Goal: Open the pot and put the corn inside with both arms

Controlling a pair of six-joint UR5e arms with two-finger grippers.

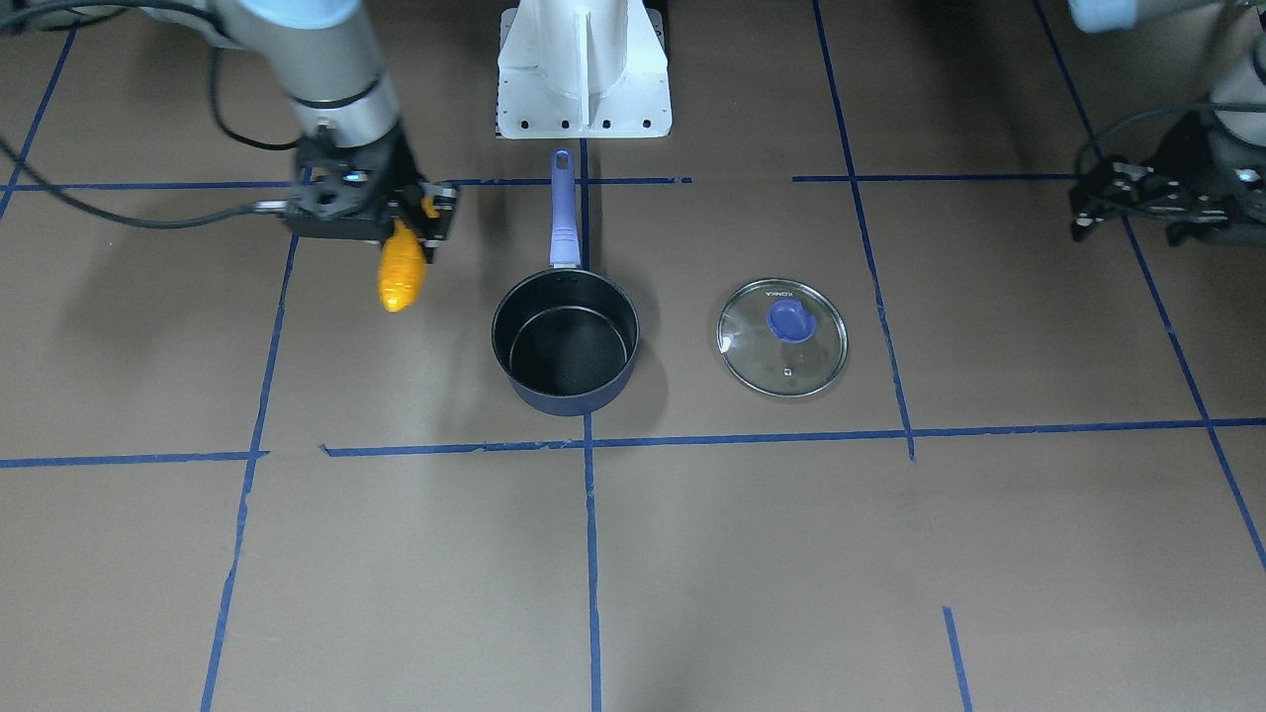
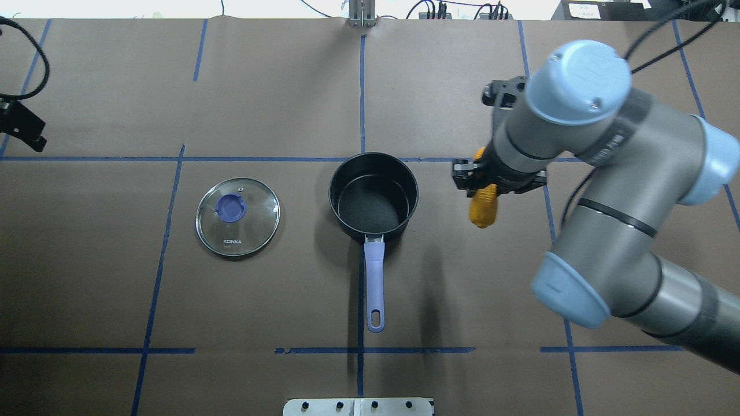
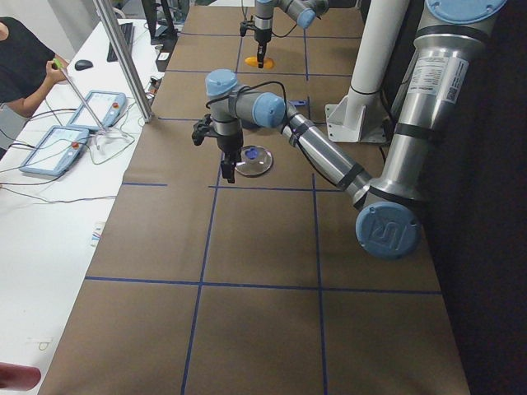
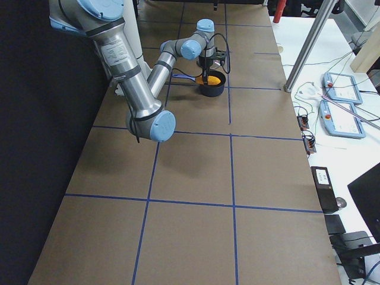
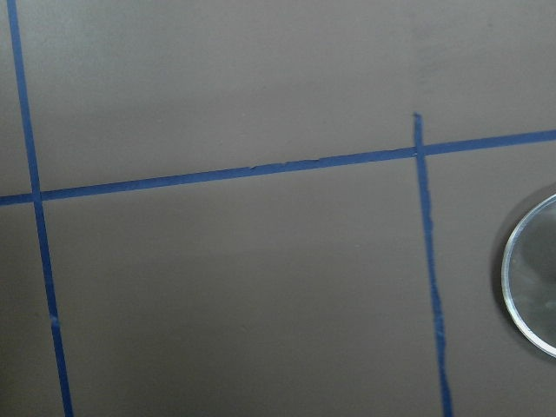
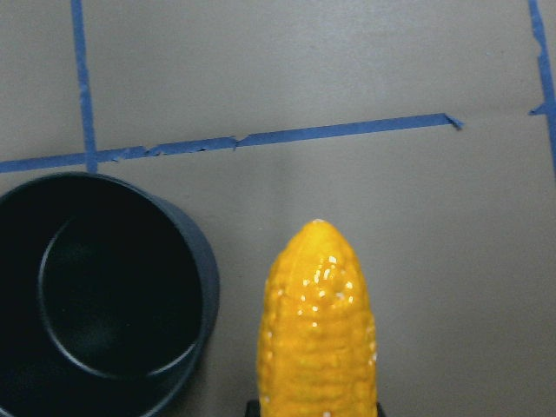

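Note:
The dark-blue pot (image 1: 566, 341) stands open and empty at the table's centre, with its purple handle (image 2: 374, 277) pointing toward the robot's base. My right gripper (image 2: 483, 188) is shut on the orange-yellow corn (image 2: 483, 209) and holds it level above the table. It is beside the pot on the robot's right, not over it. In the right wrist view the corn (image 6: 320, 330) hangs next to the pot (image 6: 95, 295). My left gripper (image 1: 1128, 203) is empty and looks open, far off at the table's left side.
The glass lid (image 2: 237, 216) with a purple knob lies flat on the table, to the left of the pot. Its edge shows in the left wrist view (image 5: 534, 278). The white pedestal (image 1: 584, 69) stands behind the pot's handle. Blue tape lines cross the brown table.

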